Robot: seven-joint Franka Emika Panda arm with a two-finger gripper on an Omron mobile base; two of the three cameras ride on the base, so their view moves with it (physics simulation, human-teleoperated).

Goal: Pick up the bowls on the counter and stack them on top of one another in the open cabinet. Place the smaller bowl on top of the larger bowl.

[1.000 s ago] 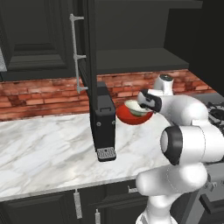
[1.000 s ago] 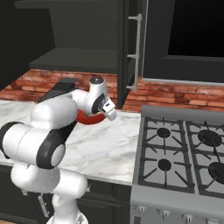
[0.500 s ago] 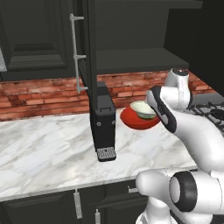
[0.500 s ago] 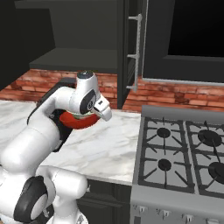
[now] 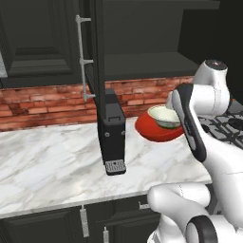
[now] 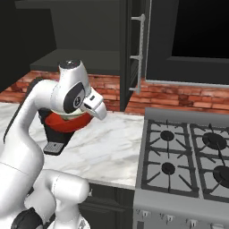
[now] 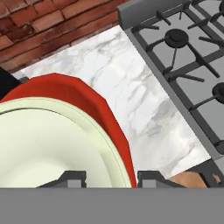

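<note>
**Stacked bowls lifted, arm swinging up toward the shelf**

Since a second ago the arm has straightened and risen, and the bowls have come up and nearer to the base cameras; the base itself has stayed put, as the brick wall and stove sit where they were.

From my seat, the small cream-white round bowl (image 5: 163, 116) sits nested inside the wide glossy red bowl (image 5: 154, 130), and the pair hangs in the air above the white marble tabletop (image 5: 52, 163), over its right-hand part near the edge that meets the stove (image 6: 188, 154). In the hand view the cream rim runs right down to the pincer (image 7: 109, 176), with one dark tip on either side of it. I judge the pincer is clamped on the cream bowl's rim, though the contact itself is cut off at the bottom of that view, so I cannot tell for certain what it pinches.

A black toaster-like box (image 5: 113, 135) stands on the tabletop just left of the bowls, below the edge of the open door with its long silver bar handle (image 5: 83, 59).

As I read it, the carry step is in hand. The open black upper cabinet (image 5: 142, 64) has its shelf above and behind the bowls. Next I would need more height, then a forward reach, keeping the stack level and clear of the door edge.
</note>
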